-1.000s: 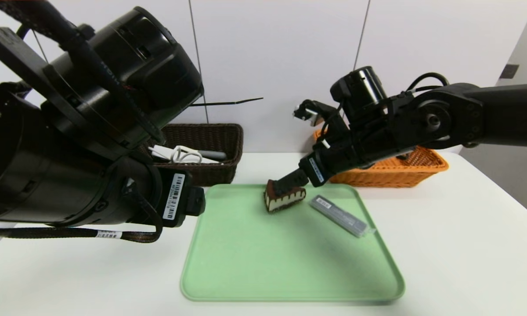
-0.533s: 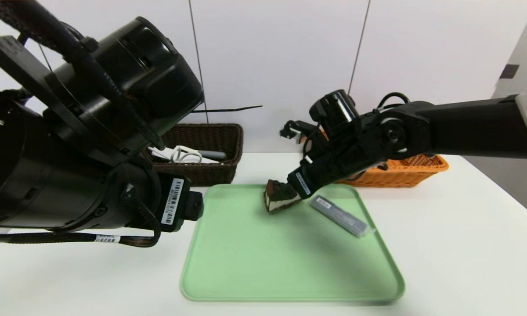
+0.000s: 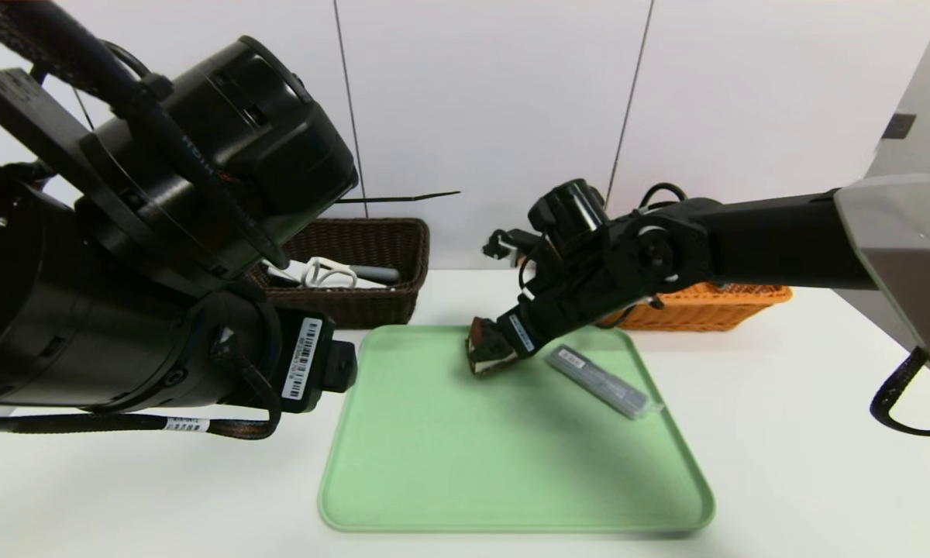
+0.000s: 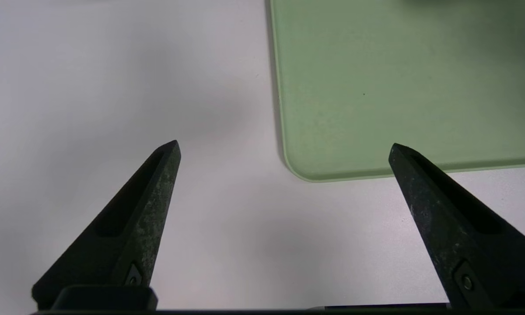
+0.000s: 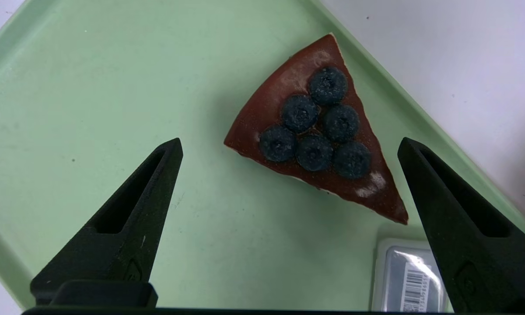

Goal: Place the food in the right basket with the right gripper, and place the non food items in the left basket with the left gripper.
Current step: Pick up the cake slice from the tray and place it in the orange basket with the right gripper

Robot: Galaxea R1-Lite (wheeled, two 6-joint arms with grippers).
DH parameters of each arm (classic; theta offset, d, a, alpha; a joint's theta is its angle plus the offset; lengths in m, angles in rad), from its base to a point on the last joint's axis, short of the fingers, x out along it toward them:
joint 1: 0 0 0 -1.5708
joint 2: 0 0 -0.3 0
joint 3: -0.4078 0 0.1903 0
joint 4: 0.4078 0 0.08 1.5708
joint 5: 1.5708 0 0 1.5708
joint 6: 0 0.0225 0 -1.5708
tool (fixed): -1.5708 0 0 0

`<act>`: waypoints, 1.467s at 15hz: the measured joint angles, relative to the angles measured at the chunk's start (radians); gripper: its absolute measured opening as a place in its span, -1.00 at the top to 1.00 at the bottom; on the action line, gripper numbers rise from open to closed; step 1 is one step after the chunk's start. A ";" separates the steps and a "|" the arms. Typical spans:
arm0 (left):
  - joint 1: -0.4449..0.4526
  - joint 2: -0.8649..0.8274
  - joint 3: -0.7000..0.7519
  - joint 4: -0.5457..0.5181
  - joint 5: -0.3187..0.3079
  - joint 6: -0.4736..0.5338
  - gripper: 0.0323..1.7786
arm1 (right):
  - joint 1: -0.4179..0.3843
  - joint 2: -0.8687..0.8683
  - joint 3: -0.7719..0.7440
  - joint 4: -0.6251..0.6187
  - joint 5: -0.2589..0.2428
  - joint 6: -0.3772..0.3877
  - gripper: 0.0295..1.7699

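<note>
My right tool (image 5: 288,144) hangs with its fingers spread wide, nothing between them but air, angled down over the far part of the green tray (image 3: 434,465). Directly ahead of it lies the cake slice (image 5: 315,135), a brown wedge topped with six blueberries, resting on the tray near its far rim. In the right wrist view the wedge sits between the two fingertips but off toward one of them, and its long axis runs on a slant across the gap from pointed tip to broad end. I judge that the tool needs a small shift to centre on the slice, plus perhaps a slight roll, so the fingers close on its straight sides.

Just beside the slice's pointed tip is a clear plastic case (image 3: 603,380), carrying a barcode sticker whose print I cannot read; closing carelessly could catch it.

The orange basket (image 3: 736,302) waits behind my right arm. The brown basket (image 3: 372,256) already holds a white cable.

My left tool (image 4: 284,146) is parked, fingers wide apart, above the tabletop (image 4: 113,87) by the tray's near left corner. Barcode labels on both arms are illegible.
</note>
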 joint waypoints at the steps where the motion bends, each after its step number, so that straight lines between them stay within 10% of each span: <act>1: 0.000 0.000 0.000 0.000 0.000 0.000 -0.90 | 0.000 0.007 0.000 0.001 0.000 0.000 -0.91; 10: 0.000 0.001 -0.002 -0.002 0.001 0.006 -0.90 | 0.011 0.056 -0.007 -0.003 -0.002 -0.002 -0.91; 17: 0.000 0.000 -0.003 -0.002 0.001 0.006 -0.90 | 0.011 0.058 -0.008 -0.001 0.000 -0.001 0.24; 18: 0.000 0.000 -0.002 -0.002 0.001 0.006 -0.90 | 0.011 0.055 -0.006 0.000 0.000 -0.001 0.68; 22: 0.000 -0.003 -0.002 -0.002 0.000 0.006 -0.90 | 0.011 0.015 0.016 0.001 0.001 -0.002 0.77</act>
